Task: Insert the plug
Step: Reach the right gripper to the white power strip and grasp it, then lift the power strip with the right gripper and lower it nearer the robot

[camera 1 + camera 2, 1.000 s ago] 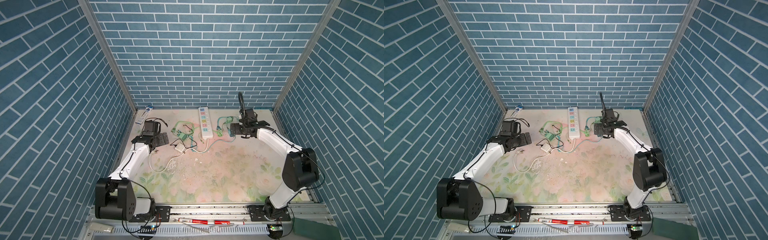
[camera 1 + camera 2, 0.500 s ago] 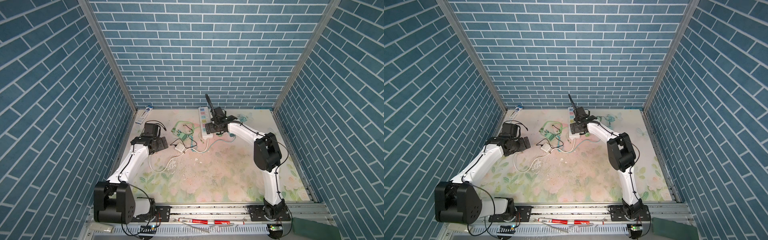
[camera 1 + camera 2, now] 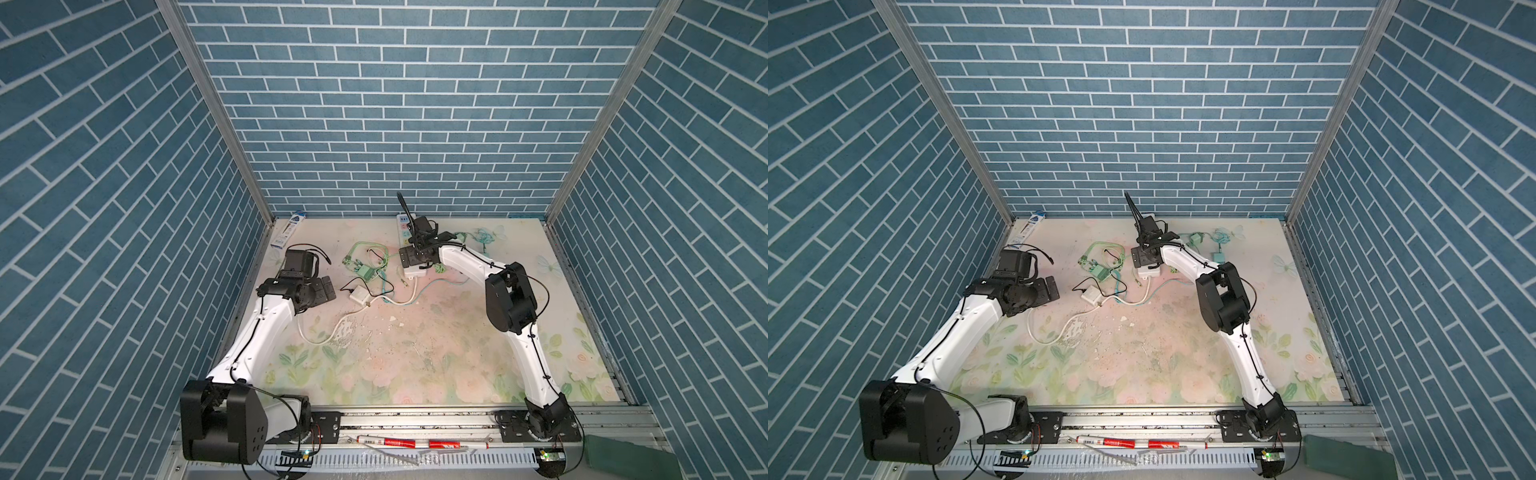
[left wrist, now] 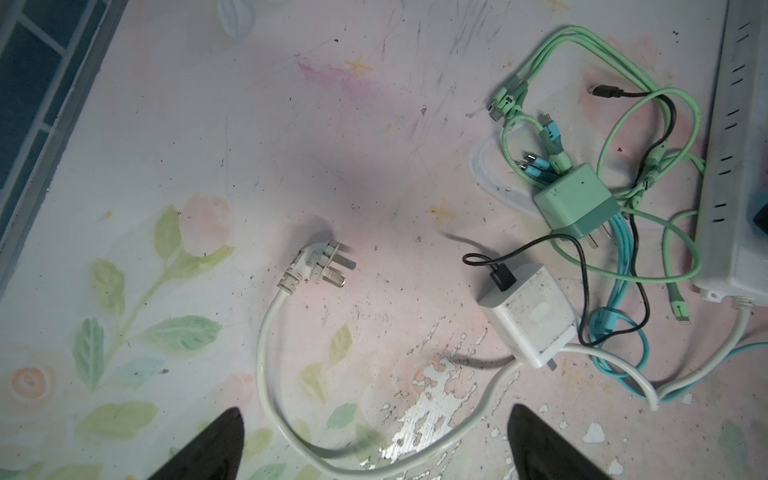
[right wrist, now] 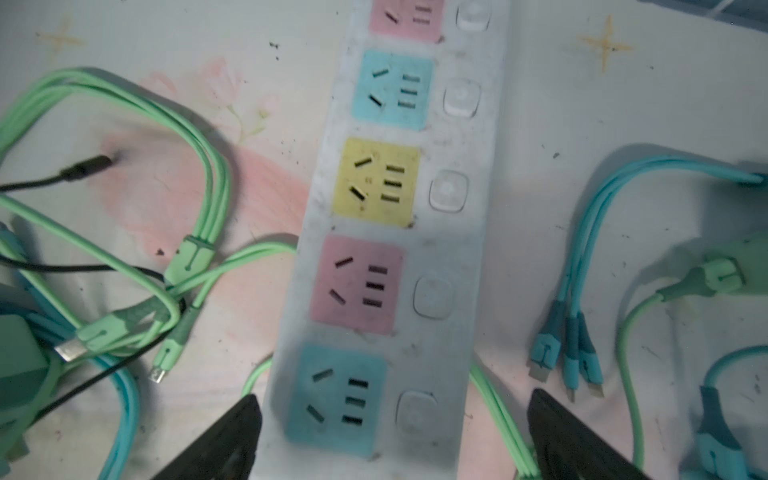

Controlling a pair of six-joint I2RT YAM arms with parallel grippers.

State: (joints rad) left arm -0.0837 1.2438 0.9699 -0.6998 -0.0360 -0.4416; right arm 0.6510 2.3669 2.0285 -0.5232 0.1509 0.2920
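Trouble may come from the green cords [image 5: 195, 251]: I think they could snag the white plug [image 4: 320, 268]. It lies on the table [image 4: 291, 124] ahead of the left tool [image 4: 376, 411]. The power strip [image 5: 457, 257] sits under the right tool [image 5: 395, 397]. Both tools are spread wide, empty.

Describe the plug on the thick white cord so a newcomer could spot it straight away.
Find the long white power strip on the floral mat and follow its thick white cord round the loop to its free end. The plug there is white with bare flat pins, lying alone, unlike the green charger and white charger tangled in thin cables.
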